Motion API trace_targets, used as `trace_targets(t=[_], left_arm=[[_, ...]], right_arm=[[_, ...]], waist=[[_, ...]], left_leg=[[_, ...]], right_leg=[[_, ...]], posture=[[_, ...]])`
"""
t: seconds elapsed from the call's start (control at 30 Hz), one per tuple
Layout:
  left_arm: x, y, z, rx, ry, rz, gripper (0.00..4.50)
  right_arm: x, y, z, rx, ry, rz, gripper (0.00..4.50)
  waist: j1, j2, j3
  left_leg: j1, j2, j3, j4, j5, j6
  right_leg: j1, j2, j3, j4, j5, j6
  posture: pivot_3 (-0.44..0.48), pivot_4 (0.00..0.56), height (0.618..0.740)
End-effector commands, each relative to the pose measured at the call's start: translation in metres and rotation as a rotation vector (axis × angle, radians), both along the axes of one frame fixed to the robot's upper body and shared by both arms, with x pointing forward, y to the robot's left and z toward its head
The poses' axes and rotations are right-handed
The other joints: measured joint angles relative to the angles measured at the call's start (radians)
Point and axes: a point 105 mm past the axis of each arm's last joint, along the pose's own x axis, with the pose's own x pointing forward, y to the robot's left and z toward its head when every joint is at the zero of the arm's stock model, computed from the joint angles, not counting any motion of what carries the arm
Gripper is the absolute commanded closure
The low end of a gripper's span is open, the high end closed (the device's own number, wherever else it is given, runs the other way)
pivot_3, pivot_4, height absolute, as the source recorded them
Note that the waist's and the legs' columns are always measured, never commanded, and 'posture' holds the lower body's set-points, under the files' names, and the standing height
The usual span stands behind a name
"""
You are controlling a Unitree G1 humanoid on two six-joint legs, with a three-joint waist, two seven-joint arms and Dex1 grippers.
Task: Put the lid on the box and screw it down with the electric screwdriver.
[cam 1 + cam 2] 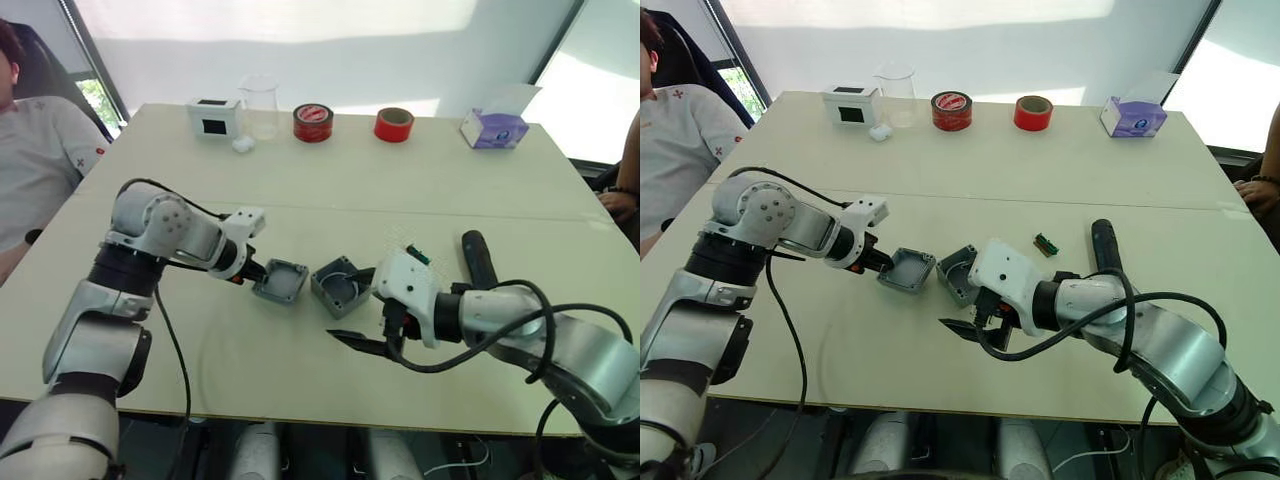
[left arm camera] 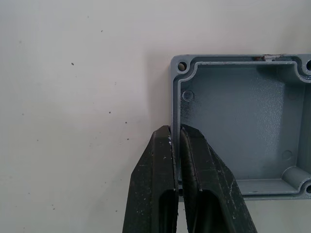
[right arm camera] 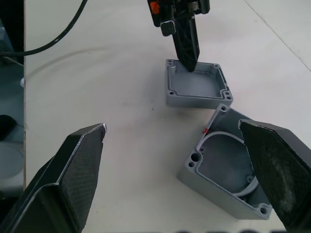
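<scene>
The lid (image 2: 238,126) lies hollow side up on the table, left of centre (image 1: 280,281). My left gripper (image 2: 176,130) is shut on its left wall, one finger inside and one outside. The box (image 1: 340,287) (image 3: 223,170), deeper and with a small red mark, rests tilted on the table just right of the lid. My right gripper (image 3: 172,125) is open and low over the table, just in front of the box, with one finger over its right corner; it holds nothing. The electric screwdriver (image 1: 478,255) lies on the table right of the box, partly behind my right arm.
Along the far edge stand a white box with a black screen (image 1: 213,115), a clear beaker (image 1: 259,107), two red tape rolls (image 1: 313,122) (image 1: 394,124) and a tissue box (image 1: 494,128). A small green part (image 1: 1045,244) lies near the screwdriver. People sit at the left (image 1: 30,150) and right (image 1: 620,200).
</scene>
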Motion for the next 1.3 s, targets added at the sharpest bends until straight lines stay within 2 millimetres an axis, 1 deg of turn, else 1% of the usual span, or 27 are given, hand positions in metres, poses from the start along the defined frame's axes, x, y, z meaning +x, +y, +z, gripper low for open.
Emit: trace_targets(t=[0.03, 0.1, 0.17, 0.2, 0.23, 0.27, 0.3, 0.33, 0.4, 0.47, 0.5, 0.53, 0.6, 0.7, 0.87, 0.97, 1.13, 1.3], left_arm=[[0.001, 0.004, 0.001, -0.026, 0.002, 0.037, 4.45], [0.005, 0.007, 0.009, -0.033, -0.033, 0.061, 4.45], [0.012, 0.014, 0.021, -0.038, -0.09, 0.107, 4.45], [0.03, 0.025, 0.045, -0.083, -0.258, 0.169, 4.45], [0.05, 0.038, 0.078, -0.117, -0.504, 0.21, 4.45], [0.058, 0.046, 0.102, -0.128, -0.681, 0.21, 4.45], [0.06, 0.047, 0.118, -0.156, -0.793, 0.192, 4.45], [0.061, 0.047, 0.122, -0.176, -0.837, 0.176, 4.45], [0.058, 0.031, 0.132, -0.31, -0.934, 0.127, 4.45], [0.054, 0.019, 0.134, -0.365, -1.019, 0.085, 4.45], [0.053, 0.016, 0.133, -0.369, -1.04, 0.075, 4.45], [0.05, 0.009, 0.13, -0.412, -1.064, 0.057, 4.45], [0.042, -0.002, 0.126, -0.485, -1.104, 0.036, 4.45], [0.04, -0.011, 0.12, -0.505, -1.122, 0.032, 4.45], [0.039, -0.02, 0.122, -0.528, -1.132, 0.008, 4.45], [0.037, -0.025, 0.118, -0.52, -1.122, -0.032, 4.45], [0.036, -0.027, 0.117, -0.525, -1.121, -0.051, 4.45], [0.032, -0.036, 0.118, -0.544, -1.114, -0.103, 4.45]], right_arm=[[0.006, -0.008, 0.023, 0.076, -0.055, -0.063, 0.0], [0.01, -0.012, 0.029, 0.118, -0.046, -0.093, 0.0], [0.015, -0.016, 0.037, 0.185, -0.019, -0.122, 0.0], [0.023, -0.016, 0.05, 0.282, -0.024, -0.135, 0.0], [0.033, -0.015, 0.064, 0.399, -0.013, -0.147, 0.0], [0.04, -0.014, 0.073, 0.477, -0.001, -0.152, 0.0], [0.047, -0.011, 0.08, 0.542, 0.011, -0.151, 0.0], [0.051, -0.008, 0.083, 0.57, 0.021, -0.151, 0.0], [0.071, -0.008, 0.081, 0.622, 0.058, -0.225, 0.0], [0.087, -0.008, 0.081, 0.692, 0.1, -0.276, 0.0], [0.091, -0.007, 0.082, 0.716, 0.115, -0.285, 0.0], [0.099, -0.005, 0.079, 0.73, 0.137, -0.305, 0.0], [0.105, 0.002, 0.076, 0.758, 0.177, -0.298, 0.0], [0.106, 0.01, 0.075, 0.78, 0.218, -0.269, 0.0], [0.108, 0.012, 0.07, 0.742, 0.232, -0.265, 0.0], [0.108, 0.012, 0.07, 0.745, 0.238, -0.262, 0.0], [0.108, 0.014, 0.067, 0.73, 0.237, -0.258, 0.0], [0.112, 0.013, 0.064, 0.729, 0.238, -0.284, 0.0]], waist=[[-0.001, 0.0, 0.0], [-0.001, 0.0, 0.0], [-0.002, -0.001, 0.001], [-0.003, -0.001, 0.001], [-0.005, -0.001, 0.001], [-0.009, -0.001, 0.001], [-0.018, -0.002, 0.002], [-0.021, -0.002, 0.002], [-0.019, -0.001, 0.001], [-0.014, 0.0, 0.0], [-0.007, 0.0, 0.0], [-0.004, 0.0, 0.0], [-0.005, 0.0, 0.0], [-0.006, 0.0, 0.0], [-0.006, 0.0, 0.0], [-0.009, 0.0, 0.0], [-0.012, 0.0, 0.0], [-0.013, 0.0, 0.0]], left_leg=[[0.0, 0.0, 0.0, 0.0, 0.0, 0.0], [0.0, -0.001, 0.0, 0.0, 0.0, 0.0], [0.0, -0.001, 0.0, 0.0, 0.0, 0.0], [0.0, -0.001, 0.0, 0.0, 0.0, 0.0], [-0.001, -0.001, 0.0, 0.0, 0.0, 0.0], [-0.001, -0.001, 0.0, -0.001, 0.0, 0.0], [-0.001, -0.001, 0.0, -0.001, 0.0, -0.001], [-0.003, 0.0, 0.0, -0.002, 0.001, -0.003], [-0.002, 0.0, 0.0, -0.004, 0.002, -0.003], [-0.002, -0.002, 0.0, -0.007, 0.002, -0.003], [-0.002, -0.003, 0.0, -0.008, 0.002, -0.003], [-0.002, -0.004, 0.001, -0.008, 0.001, -0.002], [-0.003, -0.004, 0.003, -0.006, 0.001, -0.001], [-0.003, -0.003, 0.004, -0.005, 0.0, 0.0], [-0.004, -0.003, 0.004, -0.005, 0.0, 0.0], [-0.003, -0.003, 0.003, -0.005, 0.0, 0.0], [-0.003, -0.003, 0.003, -0.005, 0.0, 0.0], [-0.004, -0.003, 0.003, -0.005, 0.0, 0.0]], right_leg=[[0.0, 0.0, 0.0, 0.0, 0.0, 0.0], [0.0, -0.001, 0.0, 0.0, 0.0, 0.0], [0.0, -0.001, 0.0, 0.0, 0.0, 0.0], [0.0, -0.001, 0.0, 0.0, 0.0, 0.0], [0.0, -0.001, 0.0, 0.0, 0.0, 0.0], [-0.001, -0.001, 0.0, 0.0, 0.0, 0.0], [-0.001, 0.0, 0.0, 0.0, 0.0, 0.0], [-0.003, -0.001, -0.001, -0.001, 0.001, 0.0], [-0.004, -0.001, -0.002, -0.001, 0.001, 0.0], [-0.003, -0.002, -0.003, -0.002, 0.001, 0.0], [-0.003, -0.003, -0.003, -0.002, 0.001, 0.0], [-0.003, -0.004, -0.003, -0.003, 0.001, 0.001], [-0.004, -0.004, -0.003, -0.004, 0.003, 0.004], [-0.004, -0.004, -0.003, -0.004, 0.004, 0.006], [-0.004, -0.003, -0.003, -0.004, 0.004, 0.007], [-0.004, -0.003, -0.003, -0.004, 0.004, 0.007], [-0.004, -0.003, -0.003, -0.004, 0.004, 0.007], [-0.004, -0.003, -0.003, -0.004, 0.004, 0.007]], posture=[[0.0, 0.15, 0.715], [0.0, 0.15, 0.715], [0.0, 0.15, 0.715], [0.0, 0.15, 0.715], [0.0, 0.15, 0.715], [0.0, 0.15, 0.715], [0.0, 0.15, 0.715], [0.0, 0.15, 0.715], [0.0, 0.15, 0.715], [0.0, 0.15, 0.715], [0.0, 0.15, 0.715], [0.0, 0.15, 0.715], [0.0, 0.15, 0.715], [0.0, 0.15, 0.715], [0.0, 0.15, 0.715], [0.0, 0.15, 0.715], [0.0, 0.15, 0.715], [0.0, 0.15, 0.715]])
